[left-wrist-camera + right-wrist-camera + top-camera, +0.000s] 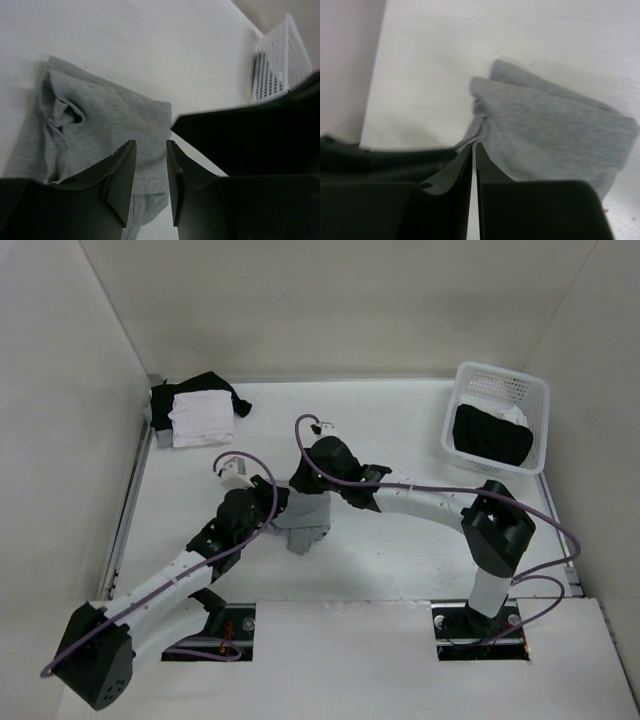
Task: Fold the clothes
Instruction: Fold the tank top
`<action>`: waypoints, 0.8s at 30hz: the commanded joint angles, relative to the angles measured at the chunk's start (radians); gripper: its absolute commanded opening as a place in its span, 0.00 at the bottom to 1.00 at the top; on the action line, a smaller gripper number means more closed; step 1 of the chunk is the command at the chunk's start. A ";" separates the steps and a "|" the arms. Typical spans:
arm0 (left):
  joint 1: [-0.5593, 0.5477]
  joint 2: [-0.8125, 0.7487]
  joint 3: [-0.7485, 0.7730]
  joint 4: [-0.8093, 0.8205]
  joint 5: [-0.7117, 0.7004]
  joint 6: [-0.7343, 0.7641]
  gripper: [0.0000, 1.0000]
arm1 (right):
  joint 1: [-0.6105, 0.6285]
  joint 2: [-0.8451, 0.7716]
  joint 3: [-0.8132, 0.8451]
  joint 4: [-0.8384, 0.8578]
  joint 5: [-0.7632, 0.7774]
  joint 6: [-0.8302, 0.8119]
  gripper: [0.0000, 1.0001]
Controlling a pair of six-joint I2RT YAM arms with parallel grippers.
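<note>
The right gripper is shut above the grey T-shirt, holding nothing. The left gripper hovers above, narrowly parted, empty.

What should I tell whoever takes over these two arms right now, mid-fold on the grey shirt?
Left gripper: open, poised over the grey T-shirt, holding nothing.
Right gripper: shut above that shirt, holding nothing.
Shirt: mid-table, bunched into a small partly folded bundle between the arms.
Done, apparently: a folded white garment on a black garment in the far left corner.
To do: finish the grey fold; dark clothes wait in the basket.
</note>
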 commanded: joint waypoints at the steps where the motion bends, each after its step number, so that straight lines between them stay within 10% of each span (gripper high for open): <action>1: -0.089 0.093 -0.018 0.175 -0.076 -0.009 0.29 | -0.022 0.069 0.007 0.031 -0.004 -0.037 0.12; 13: 0.007 0.332 -0.182 0.267 -0.107 -0.094 0.27 | -0.134 0.198 -0.017 0.060 -0.019 -0.014 0.13; 24: 0.086 -0.156 -0.251 -0.066 -0.110 -0.325 0.38 | -0.214 0.195 -0.058 0.049 -0.030 -0.016 0.13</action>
